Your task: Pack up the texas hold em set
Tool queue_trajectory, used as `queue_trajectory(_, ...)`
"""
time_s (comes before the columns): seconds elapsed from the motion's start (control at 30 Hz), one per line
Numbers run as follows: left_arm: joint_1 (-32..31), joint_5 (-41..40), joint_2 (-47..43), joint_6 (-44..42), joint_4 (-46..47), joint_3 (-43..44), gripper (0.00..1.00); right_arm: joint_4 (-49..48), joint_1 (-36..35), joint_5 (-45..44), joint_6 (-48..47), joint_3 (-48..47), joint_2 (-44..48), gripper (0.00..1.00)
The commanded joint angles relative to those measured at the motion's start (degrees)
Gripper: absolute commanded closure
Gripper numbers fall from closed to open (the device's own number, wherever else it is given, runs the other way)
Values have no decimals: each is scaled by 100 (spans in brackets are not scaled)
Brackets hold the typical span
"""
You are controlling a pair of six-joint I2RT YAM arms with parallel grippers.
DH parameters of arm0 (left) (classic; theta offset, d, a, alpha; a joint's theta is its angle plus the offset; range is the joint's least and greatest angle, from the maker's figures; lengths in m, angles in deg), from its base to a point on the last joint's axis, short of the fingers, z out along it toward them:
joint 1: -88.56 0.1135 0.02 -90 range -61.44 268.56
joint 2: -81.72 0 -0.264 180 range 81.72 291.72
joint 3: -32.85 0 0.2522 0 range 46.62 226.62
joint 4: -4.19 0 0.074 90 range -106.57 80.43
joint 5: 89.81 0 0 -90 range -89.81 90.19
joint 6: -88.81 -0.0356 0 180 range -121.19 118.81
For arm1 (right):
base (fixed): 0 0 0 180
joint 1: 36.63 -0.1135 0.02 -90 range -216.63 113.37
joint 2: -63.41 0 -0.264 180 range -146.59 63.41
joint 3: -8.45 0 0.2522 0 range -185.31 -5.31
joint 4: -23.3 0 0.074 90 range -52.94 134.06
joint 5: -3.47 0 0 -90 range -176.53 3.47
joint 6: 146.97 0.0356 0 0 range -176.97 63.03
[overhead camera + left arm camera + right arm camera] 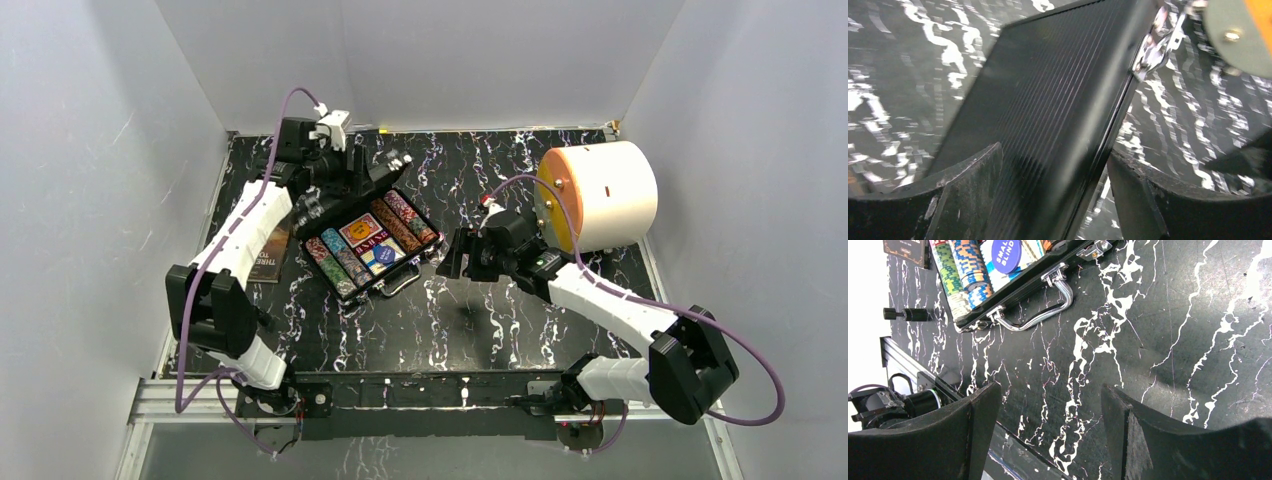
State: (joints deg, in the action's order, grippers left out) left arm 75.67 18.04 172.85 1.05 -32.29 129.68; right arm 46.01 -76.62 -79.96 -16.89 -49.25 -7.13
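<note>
Black marble desk [520,330], open case [340,292] sitting left of centre toward the back. Left claw [1054,154] straddles the raised lid [1048,100], not pinching it. Right claw [1050,390] is spread apart and empty near the handle [1040,310]. Chips [400,222] are racked inside.

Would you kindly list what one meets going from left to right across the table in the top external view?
dark brown booklet → open black case filled with chips and cards → right hand, open above the bare table → big white cylinder with an orange face
</note>
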Motion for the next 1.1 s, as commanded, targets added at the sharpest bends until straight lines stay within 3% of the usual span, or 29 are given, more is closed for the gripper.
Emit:
queue_trajectory(0.0, -28, 2221, -508, 340, -170, -119, 23, -166, 1, -48, -78, -275, 67, 19)
queue_trajectory(0.1, -54, 3717, -716, 566, 219, -286, 20, -140, 0, -207, -80, -183, 171, 19)
queue_trajectory(0.2, -68, 4152, -1035, 983, 808, -667, 18, -35, 0, -345, -121, -143, 239, 19)
queue_trajectory(0.33, -78, 3106, -1477, 1209, 1035, -1209, 15, -3, 0, -488, -154, -67, 300, 19)
queue_trajectory(0.47, -145, 2159, -1314, 1634, 1092, -1499, 20, -17, 1, -585, -162, -123, 174, 20)
queue_trajectory(0.6, -435, 1758, -759, 1844, 1047, -1717, 30, -77, 8, -522, -140, -652, -399, 29)
queue_trajectory(0.7, -753, 1154, -362, 1757, 880, -1725, 45, -19, 5, -725, -300, -1084, -851, 42)
queue_trajectory(0.8, -997, 759, -9, 1562, 596, -1626, 56, -6, -1, -1059, -517, -1318, -1084, 45)
queue_trajectory(1.07, -1488, -171, 576, 1171, -149, -1522, 57, 31, -9, -1100, -946, -1726, -1724, 45)
